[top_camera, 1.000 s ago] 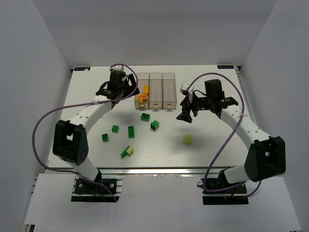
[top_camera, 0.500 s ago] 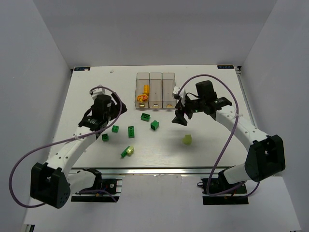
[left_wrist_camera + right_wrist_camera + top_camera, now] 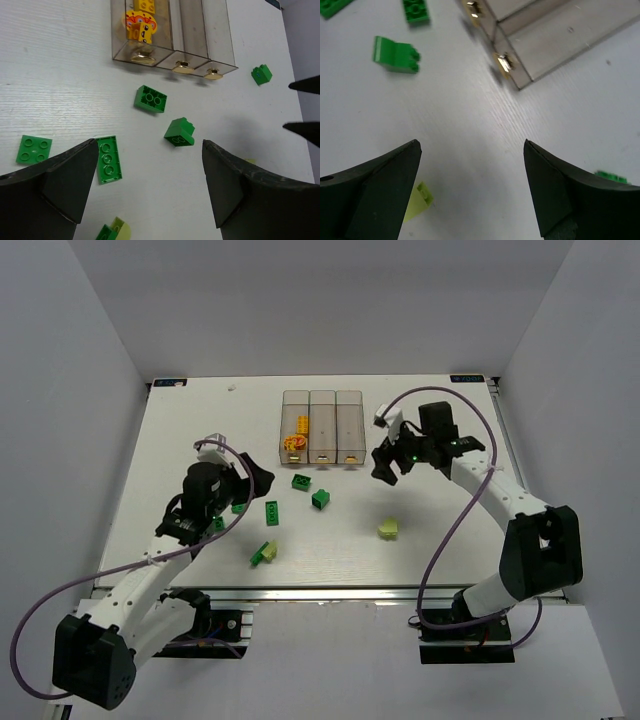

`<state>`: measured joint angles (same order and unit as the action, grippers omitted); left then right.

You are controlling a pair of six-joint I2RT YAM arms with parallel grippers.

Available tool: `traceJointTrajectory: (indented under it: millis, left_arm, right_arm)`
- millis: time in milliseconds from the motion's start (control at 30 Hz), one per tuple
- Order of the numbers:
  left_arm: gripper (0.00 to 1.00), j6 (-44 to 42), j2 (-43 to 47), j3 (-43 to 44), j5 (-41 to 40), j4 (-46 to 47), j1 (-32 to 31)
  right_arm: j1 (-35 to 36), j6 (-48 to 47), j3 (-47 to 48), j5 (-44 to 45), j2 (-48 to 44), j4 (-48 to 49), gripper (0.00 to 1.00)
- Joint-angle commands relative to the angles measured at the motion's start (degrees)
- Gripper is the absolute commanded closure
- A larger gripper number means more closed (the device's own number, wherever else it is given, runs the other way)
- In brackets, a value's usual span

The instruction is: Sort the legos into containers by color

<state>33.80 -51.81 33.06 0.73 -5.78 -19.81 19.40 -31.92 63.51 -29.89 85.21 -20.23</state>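
On the white table [image 3: 450, 540], three joined clear containers [image 3: 322, 426] are sitting far-centre, orange legos [image 3: 139, 25] lying in the leftmost. Your left gripper [image 3: 149, 145] and right gripper [image 3: 471, 145] are hovering spread, empty. Six green legos [image 3: 150, 98] are showing loose in left wrist; top view is hiding one behind the right gripper.

Clear plastic containers [image 3: 200, 30], glossy legos [image 3: 150, 98]
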Motion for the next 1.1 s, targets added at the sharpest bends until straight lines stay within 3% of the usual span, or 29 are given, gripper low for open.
traceJointTrajectory:
  millis: [0, 200, 500, 800, 1067]
  left_arm:
    - [0.07, -0.67, -1.8, -0.28, 5.24, 3.93, 0.13]
    - [0.07, 1.97, -4.87, -0.19, 5.95, 8.85, 0.12]
    - [0.06, 1.97, -6.81, 1.31, 5.69, 8.42, 0.13]
    - [0.06, 2.85, -7.43, 2.01, 5.07, 8.15, 0.13]
    - [0.06, 2.76, -9.01, 3.24, 5.24, 7.54, 0.13]
  right_arm:
    - [-4.78, 11.06, 1.79, 9.93, 1.44, 6.34, 0.13]
    - [-12.35, 13.65, 6.97, 11.87, 8.12, 3.72, 0.19]
    - [-17.02, 2.49, 14.53, 11.34, 18.49, -0.16, 0.17]
    - [-22.12, -11.48, 27.36, 7.05, 29.75, -14.31, 0.27]
    - [-22.39, -13.25, 26.23, 5.54, 31.42, -15.63, 0.26]
